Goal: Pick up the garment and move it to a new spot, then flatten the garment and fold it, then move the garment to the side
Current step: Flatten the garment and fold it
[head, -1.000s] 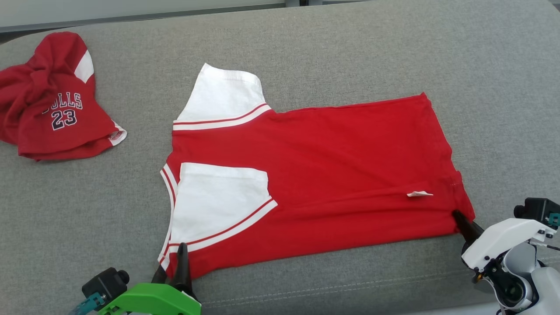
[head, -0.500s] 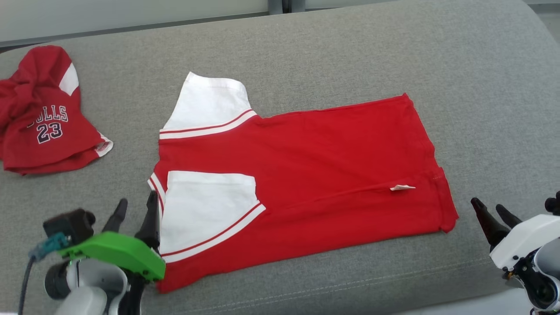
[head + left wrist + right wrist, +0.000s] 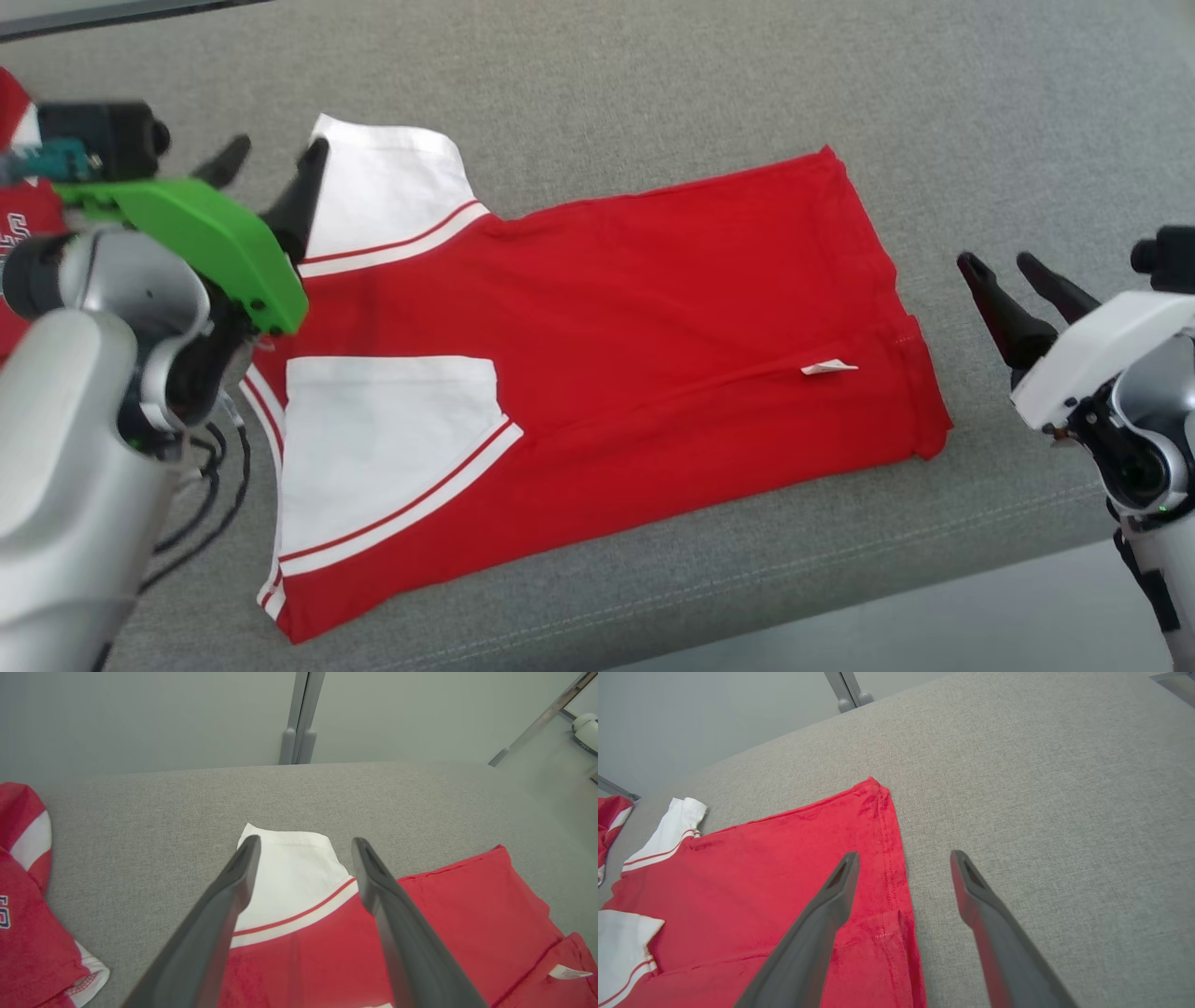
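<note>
With the fingers of the left gripper (image 3: 278, 149) and right gripper (image 3: 997, 263) spread and empty, the part-folded garment (image 3: 635, 308) is seen flat near the front edge of the cushion (image 3: 653, 75), where the fold could be dragged open if only one layer were pinched.

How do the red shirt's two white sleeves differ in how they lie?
The far sleeve sticks out onto the cushion; the near sleeve is folded in over the red body. The left claw hovers at the far sleeve, not the near sleeve. Both are white with red stripes.
</note>
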`<state>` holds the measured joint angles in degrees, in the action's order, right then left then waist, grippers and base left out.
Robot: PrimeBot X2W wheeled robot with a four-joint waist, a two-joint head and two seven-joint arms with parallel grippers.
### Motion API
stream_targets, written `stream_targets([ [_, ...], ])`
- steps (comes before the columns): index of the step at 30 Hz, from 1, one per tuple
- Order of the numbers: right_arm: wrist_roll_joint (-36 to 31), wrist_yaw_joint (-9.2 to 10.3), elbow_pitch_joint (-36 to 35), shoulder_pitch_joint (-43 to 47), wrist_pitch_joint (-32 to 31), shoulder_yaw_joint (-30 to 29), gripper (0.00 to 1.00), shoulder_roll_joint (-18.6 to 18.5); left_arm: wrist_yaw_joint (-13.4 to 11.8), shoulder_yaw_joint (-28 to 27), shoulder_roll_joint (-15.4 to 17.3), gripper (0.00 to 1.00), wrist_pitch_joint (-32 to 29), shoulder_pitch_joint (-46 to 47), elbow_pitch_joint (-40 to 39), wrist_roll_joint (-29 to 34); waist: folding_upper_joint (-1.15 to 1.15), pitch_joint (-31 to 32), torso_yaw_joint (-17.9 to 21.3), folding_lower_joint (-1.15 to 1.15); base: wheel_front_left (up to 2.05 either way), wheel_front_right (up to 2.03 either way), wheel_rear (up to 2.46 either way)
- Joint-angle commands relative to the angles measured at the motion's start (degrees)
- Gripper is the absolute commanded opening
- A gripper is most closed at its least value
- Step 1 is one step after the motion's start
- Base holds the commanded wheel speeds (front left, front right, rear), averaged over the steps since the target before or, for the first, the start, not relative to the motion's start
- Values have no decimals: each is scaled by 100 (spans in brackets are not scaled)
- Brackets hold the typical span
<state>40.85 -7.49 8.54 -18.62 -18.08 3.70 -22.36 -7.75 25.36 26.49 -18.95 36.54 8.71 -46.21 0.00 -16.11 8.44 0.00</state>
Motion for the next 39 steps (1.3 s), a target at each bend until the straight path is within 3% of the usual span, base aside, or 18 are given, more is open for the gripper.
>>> stream_targets([
  [1,-57,1,-18,-286,-24,134,100,27,82,-58,84,100,-234,446,177,-100,0,-477,291,0,0,0,0],
  [12,38,1,183,-1516,179,1029,100,217,425,-45,544,100,-1458,1860,1124,-247,0,-1371,840,0,0,0,0],
  [23,324,1,455,-2133,598,1674,100,200,398,-99,996,100,-1564,2176,1541,-55,0,-1838,1198,0,0,0,0],
  [33,559,1,628,-2316,901,1993,100,80,422,60,1163,100,-1695,2148,1688,116,0,-1872,1224,0,0,0,0],
  [34,572,1,643,-2315,921,2014,100,68,450,109,1167,96,-1743,2136,1678,126,0,-1867,1214,0,0,0,0],
  [36,619,1,680,-2340,953,2047,100,47,500,209,1167,46,-1887,2110,1648,116,0,-1854,1189,0,0,0,0],
  [39,651,1,714,-2403,991,2083,100,5,586,324,1212,23,-2066,2106,1547,145,0,-1830,1152,0,0,0,0],
])
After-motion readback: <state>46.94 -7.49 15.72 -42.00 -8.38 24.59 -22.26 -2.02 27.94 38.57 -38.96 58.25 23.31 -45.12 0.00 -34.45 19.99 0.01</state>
